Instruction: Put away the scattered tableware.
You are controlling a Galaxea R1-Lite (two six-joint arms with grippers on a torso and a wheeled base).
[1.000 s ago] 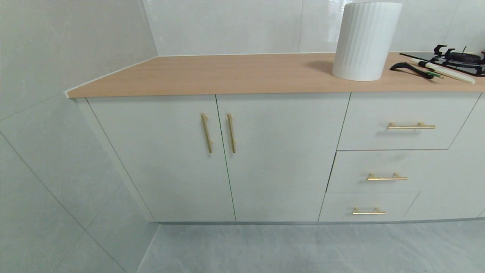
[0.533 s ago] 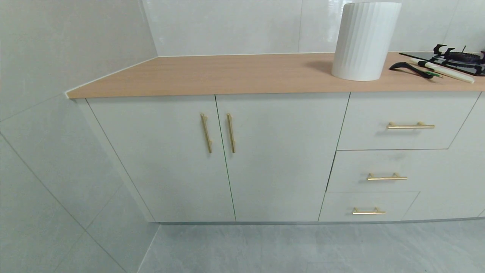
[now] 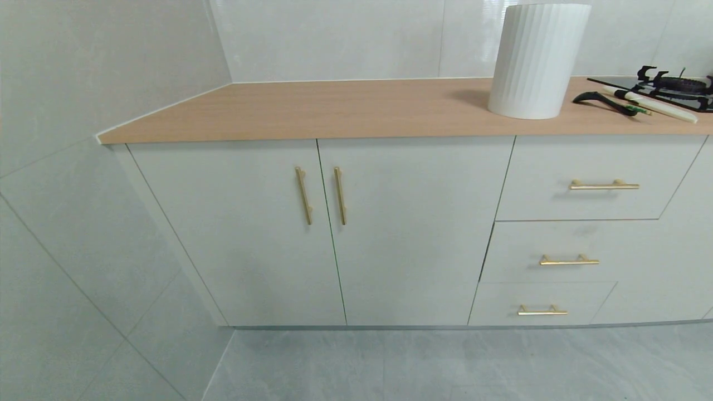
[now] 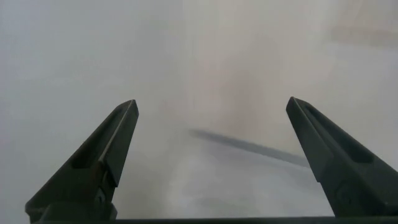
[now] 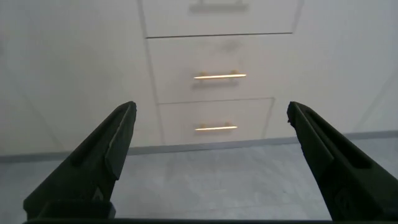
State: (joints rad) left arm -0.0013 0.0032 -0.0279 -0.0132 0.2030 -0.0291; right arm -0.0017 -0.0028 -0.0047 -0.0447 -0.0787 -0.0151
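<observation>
Up on the wood-grain countertop (image 3: 334, 108), a curved black utensil (image 3: 604, 102) and a long cream utensil (image 3: 652, 104) lie near a tall, ribbed white cylinder (image 3: 539, 58). The left gripper (image 4: 211, 102) and right gripper (image 5: 211, 106) spread their dark tapered fingers wide, empty; the right faces matte drawers (image 5: 217, 62) with slim brass handles

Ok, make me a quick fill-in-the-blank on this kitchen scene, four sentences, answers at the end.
1. Beside the double doors, the number of drawers stacked is ____.
2. The drawer pulls run horizontally, but the door handles run ____.
3. On the countertop, the black utensil lies to the ____ of the white ribbed container, by the robot's sides.
4. The left hand and the right hand are both ____.

Missing words: three; vertically; right; open.
</observation>
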